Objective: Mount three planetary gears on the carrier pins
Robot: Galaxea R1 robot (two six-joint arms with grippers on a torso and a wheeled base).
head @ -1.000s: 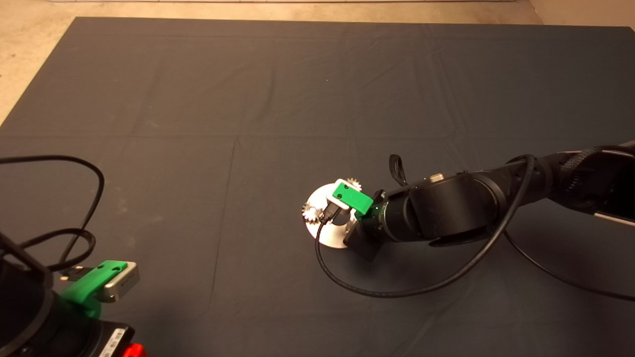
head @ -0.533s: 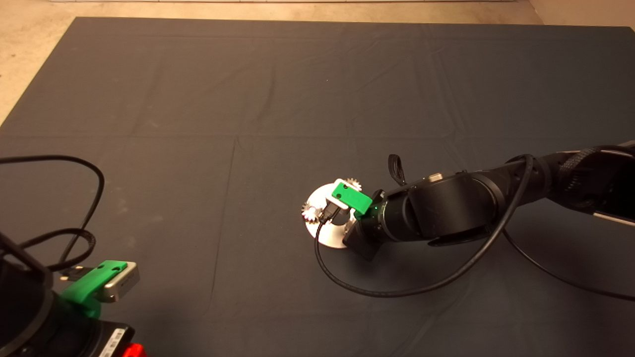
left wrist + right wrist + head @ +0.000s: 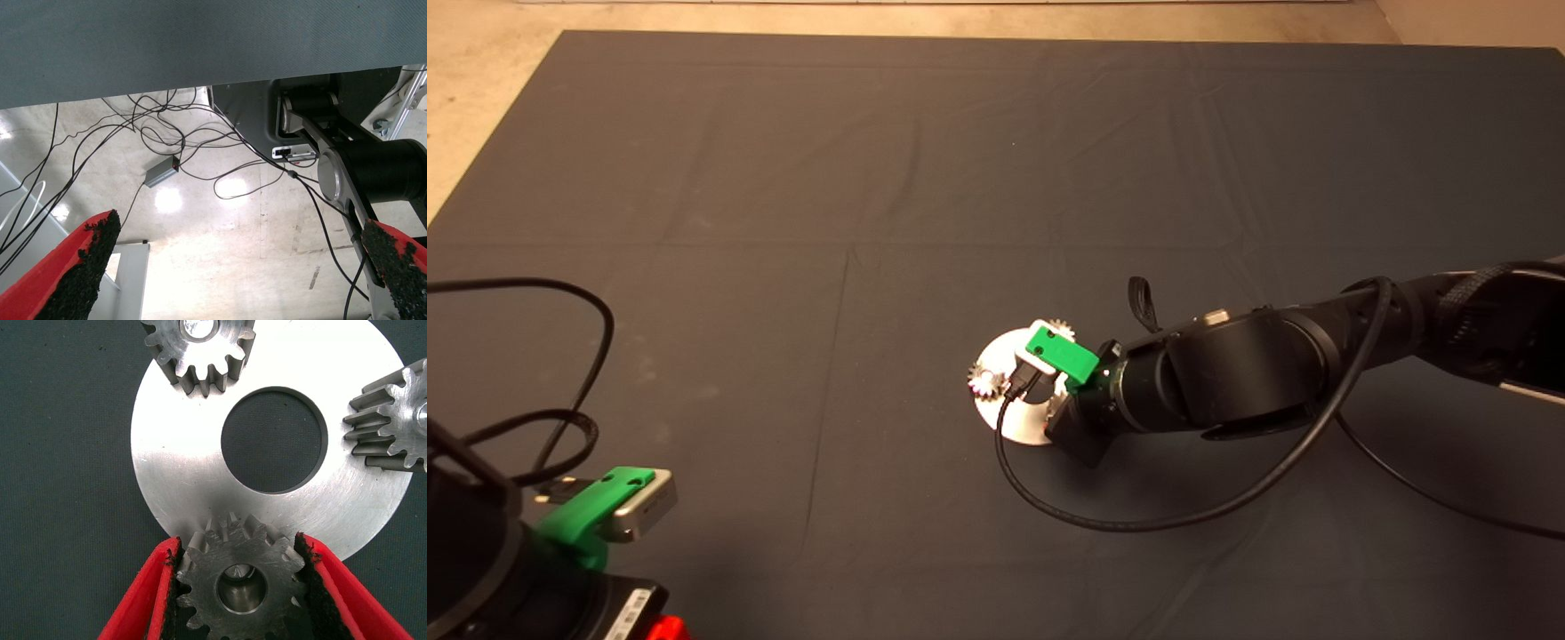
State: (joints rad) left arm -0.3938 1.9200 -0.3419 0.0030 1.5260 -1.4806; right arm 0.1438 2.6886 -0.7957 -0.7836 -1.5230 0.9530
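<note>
A flat silvery disc [image 3: 180,473] with a central hole lies on the dark mat [image 3: 871,178]. Two planetary gears [image 3: 199,347] [image 3: 393,420] sit on carrier pins at its rim. My right gripper [image 3: 239,550] is shut on a third gear [image 3: 240,587] at the disc's near edge, and a pin [image 3: 240,577] shows through the gear's bore. From above, the right arm covers much of the disc [image 3: 1005,418]; two gears [image 3: 985,382] [image 3: 1060,329] show beside it. My left gripper [image 3: 240,230] is parked open at the lower left [image 3: 596,511].
A black cable [image 3: 1138,520] loops on the mat below the right arm. Another cable [image 3: 596,356] curls at the left edge. The left wrist view shows the mat's edge, floor cables and a small grey box [image 3: 162,175].
The right arm has edged very slightly to the right. The disc, the gears and the left arm have not moved.
</note>
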